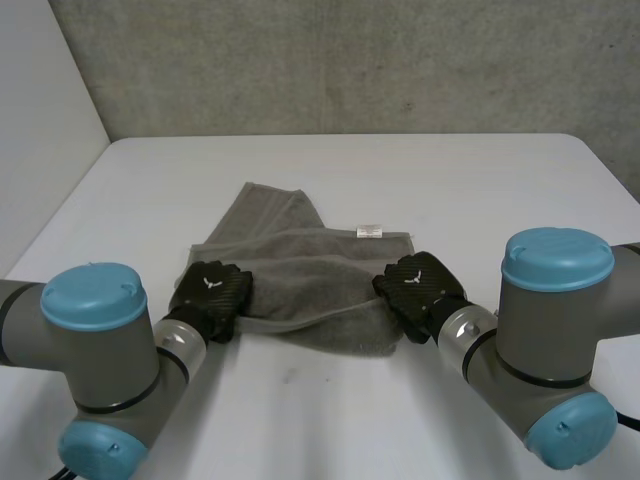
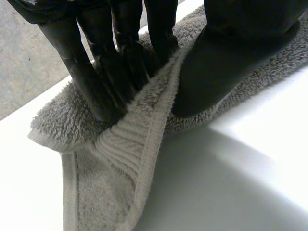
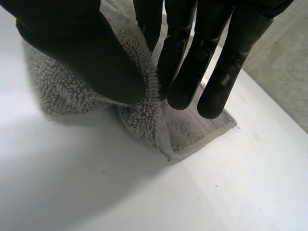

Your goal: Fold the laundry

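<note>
Fingers (image 2: pixel 96 82) of the left hand (image 1: pixel 212 290) stand nearly straight and close together. They press the ribbed hem of the crumpled grey terry towel (image 1: pixel 300 275) against the thumb (image 2: pixel 216 72), so the hem is pinched in a narrow gap. On the right hand (image 1: pixel 420 285), the fingers (image 3: pixel 192 72) sit on one side of a raised fold of the towel and the thumb (image 3: pixel 86 53) on the other, closed on the pile. Each hand grips the towel's near edge, the left hand at its left end and the right hand at its right end. One flap of the towel points away toward the far side, and a small white label (image 1: pixel 369 231) sits on the towel's far edge to the right of the flap. Open white surface (image 1: pixel 330 420) surrounds the towel, stretching beyond it toward the grey concrete wall (image 1: pixel 350 60). The surface's edges lie well apart from the towel.
</note>
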Robot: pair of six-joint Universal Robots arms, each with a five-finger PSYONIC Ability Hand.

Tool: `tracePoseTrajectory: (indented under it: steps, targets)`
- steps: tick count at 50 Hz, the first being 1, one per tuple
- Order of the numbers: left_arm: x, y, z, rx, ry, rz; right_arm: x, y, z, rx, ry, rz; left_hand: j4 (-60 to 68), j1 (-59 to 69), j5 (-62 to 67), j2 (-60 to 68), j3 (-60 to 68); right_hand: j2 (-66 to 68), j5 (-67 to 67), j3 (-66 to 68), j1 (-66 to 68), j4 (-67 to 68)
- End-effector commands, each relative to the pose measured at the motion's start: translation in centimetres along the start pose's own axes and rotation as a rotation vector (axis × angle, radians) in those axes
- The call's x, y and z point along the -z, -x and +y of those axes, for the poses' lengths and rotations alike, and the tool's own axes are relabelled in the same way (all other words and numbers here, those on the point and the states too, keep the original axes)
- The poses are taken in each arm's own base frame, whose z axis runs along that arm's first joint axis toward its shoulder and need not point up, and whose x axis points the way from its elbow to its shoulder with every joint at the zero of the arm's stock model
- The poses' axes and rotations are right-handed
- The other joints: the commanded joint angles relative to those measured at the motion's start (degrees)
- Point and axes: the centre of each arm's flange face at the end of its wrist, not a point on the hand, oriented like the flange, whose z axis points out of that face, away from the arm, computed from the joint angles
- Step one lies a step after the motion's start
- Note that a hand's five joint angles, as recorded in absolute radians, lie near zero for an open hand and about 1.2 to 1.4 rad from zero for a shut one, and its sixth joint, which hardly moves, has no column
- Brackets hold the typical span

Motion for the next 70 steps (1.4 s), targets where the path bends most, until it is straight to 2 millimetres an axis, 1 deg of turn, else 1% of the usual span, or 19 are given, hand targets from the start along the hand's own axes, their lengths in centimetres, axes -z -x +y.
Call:
tracePoseTrajectory:
  steps: [1, 6, 9, 11, 14, 16, 22, 28, 33, 38, 45, 50, 53, 54, 55, 57, 61, 68, 70]
  targets:
    - [-0.3, 0.2, -0.6, -0.022, -0.022, -0.004, 0.0, -1.2, -1.0, -0.001, -0.025, 0.032, 16.8, 16.9, 16.9, 16.5, 16.6, 12.4, 12.7, 12.2, 24.4, 11.6]
    - [0.2, 0.9, -3.0, -0.132, -0.086, -0.027, 0.9, -4.1, -3.4, -0.024, -0.072, 0.108, 16.8, 16.9, 16.9, 16.5, 16.6, 12.4, 12.7, 12.2, 24.4, 11.6]
    - [1.7, 1.5, -6.5, -0.205, -0.18, -0.058, 2.4, -6.0, -6.3, -0.025, -0.113, 0.143, 16.8, 16.9, 16.9, 16.5, 16.6, 12.4, 12.7, 12.2, 24.4, 11.6]
    - [4.0, 2.4, -11.6, -0.235, -0.315, -0.101, 4.8, -8.5, -10.2, -0.017, -0.169, 0.19, 16.8, 16.9, 16.9, 16.5, 16.6, 12.4, 12.7, 12.2, 24.4, 11.6]
    - [5.9, 2.8, -14.5, -0.237, -0.388, -0.117, 6.5, -9.8, -12.4, -0.01, -0.209, 0.219, 16.8, 16.9, 16.9, 16.5, 16.6, 12.4, 12.7, 12.2, 24.4, 11.6]
    - [9.7, 4.1, -19.0, -0.23, -0.473, -0.148, 10.2, -11.5, -16.6, 0.015, -0.321, 0.266, 16.8, 16.9, 16.9, 16.5, 16.6, 12.4, 12.7, 12.2, 24.4, 11.6]
    - [13.2, 5.4, -23.2, -0.221, -0.51, -0.166, 15.2, -12.7, -21.4, 0.058, -0.478, 0.336, 16.8, 16.9, 16.9, 16.5, 16.6, 12.4, 12.7, 12.2, 24.4, 11.6]
    - [13.0, 6.2, -23.3, -0.222, -0.486, -0.179, 15.4, -12.7, -20.8, 0.052, -0.437, 0.318, 16.8, 16.9, 16.9, 16.5, 16.6, 12.4, 12.7, 12.2, 24.4, 11.6]
    - [10.8, 6.6, -21.0, -0.229, -0.368, -0.165, 13.7, -11.6, -18.8, 0.037, -0.325, 0.225, 16.8, 16.9, 16.9, 16.5, 16.6, 12.4, 12.7, 12.2, 24.4, 11.6]
    - [5.3, 6.0, -15.9, -0.231, -0.142, -0.092, 8.8, -9.7, -14.8, 0.032, -0.136, 0.054, 16.8, 16.9, 16.9, 16.5, 16.6, 12.4, 12.7, 12.2, 24.4, 11.6]
    - [0.4, 5.5, -13.9, -0.23, -0.073, -0.062, 3.7, -8.3, -11.2, 0.033, -0.024, -0.026, 16.8, 16.9, 16.9, 16.5, 16.6, 12.4, 12.7, 12.2, 24.4, 11.6]
    - [-1.8, 6.7, -17.5, -0.237, -0.199, -0.123, 0.2, -10.2, -11.2, 0.052, -0.047, 0.096, 16.8, 16.9, 16.9, 16.5, 16.6, 12.4, 12.7, 12.2, 24.4, 11.6]
    - [-1.4, 8.4, -22.9, -0.228, -0.404, -0.219, -0.3, -13.6, -14.4, 0.081, -0.173, 0.329, 16.8, 16.9, 16.9, 16.5, 16.6, 12.4, 12.7, 12.2, 24.4, 11.6]
    - [-0.7, 9.4, -25.9, -0.222, -0.528, -0.28, 0.3, -15.5, -16.7, 0.089, -0.276, 0.461, 16.8, 16.9, 16.9, 16.5, 16.6, 12.4, 12.7, 12.2, 24.4, 11.6]
    - [-0.7, 9.4, -25.9, -0.222, -0.529, -0.28, 0.3, -15.5, -16.8, 0.089, -0.277, 0.462, 16.8, 16.9, 16.9, 16.5, 16.6, 12.4, 12.7, 12.2, 24.4, 11.6]
    - [1.5, 10.8, -30.7, -0.193, -0.753, -0.397, 3.1, -18.4, -21.6, 0.092, -0.52, 0.672, 16.8, 16.9, 16.9, 16.5, 16.6, 12.4, 12.7, 12.2, 24.4, 11.6]
    - [4.4, 11.9, -33.7, -0.154, -0.913, -0.496, 6.4, -19.2, -24.6, 0.113, -0.709, 0.769, 16.8, 16.9, 16.9, 16.5, 16.6, 12.4, 12.7, 12.2, 24.4, 11.6]
    - [4.7, 11.5, -31.6, -0.132, -0.866, -0.473, 7.3, -17.2, -23.0, 0.16, -0.739, 0.686, 16.8, 16.9, 16.9, 16.5, 16.6, 12.4, 12.7, 12.2, 24.4, 11.6]
    - [3.2, 10.8, -28.4, -0.136, -0.758, -0.435, 6.3, -15.4, -20.9, 0.161, -0.678, 0.609, 16.8, 16.9, 16.9, 16.5, 16.6, 12.4, 12.7, 12.2, 24.4, 11.6]
